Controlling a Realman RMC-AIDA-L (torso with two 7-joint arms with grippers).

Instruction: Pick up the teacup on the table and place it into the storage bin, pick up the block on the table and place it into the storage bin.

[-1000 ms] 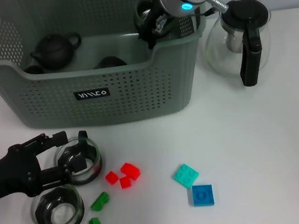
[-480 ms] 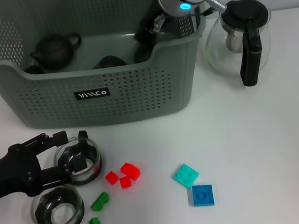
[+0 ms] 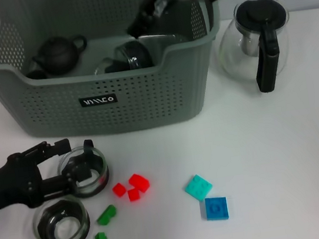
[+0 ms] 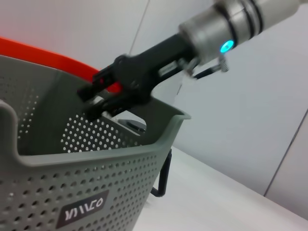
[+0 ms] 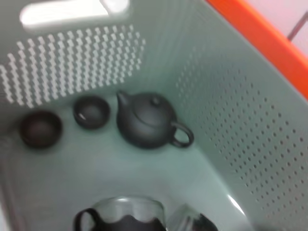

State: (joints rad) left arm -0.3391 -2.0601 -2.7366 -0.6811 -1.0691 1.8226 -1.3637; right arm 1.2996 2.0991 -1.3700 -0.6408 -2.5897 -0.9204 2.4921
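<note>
- We see the right pincer (image 3: 144,20) above the inside of the storage bin (image 3: 144,98), near its far right corner; in the left wrist view its dark fingers (image 4: 103,96) stand parted with nothing between them.
- A glass teacup (image 3: 134,55) lies in the bin just below that pincer, and the right wrist view shows it near the bin's floor (image 5: 122,216).
- Also in the bin we find a dark teapot (image 3: 58,53) and two small dark cups (image 5: 91,112).
- Our left pincer (image 3: 65,168) is held above the desk (image 3: 272,157) in front of the bin, its fingers spread above a second glass teacup (image 3: 83,172).
- A third glass cup (image 3: 61,223) sits just beside it, nearer us.
- Red blocks (image 3: 132,187), green blocks (image 3: 103,228), a teal block (image 3: 198,186) and a blue block (image 3: 216,208) lie on the desk, outside the bin.
- A glass pot with a black handle (image 3: 256,43) stands right of the bin.
</note>
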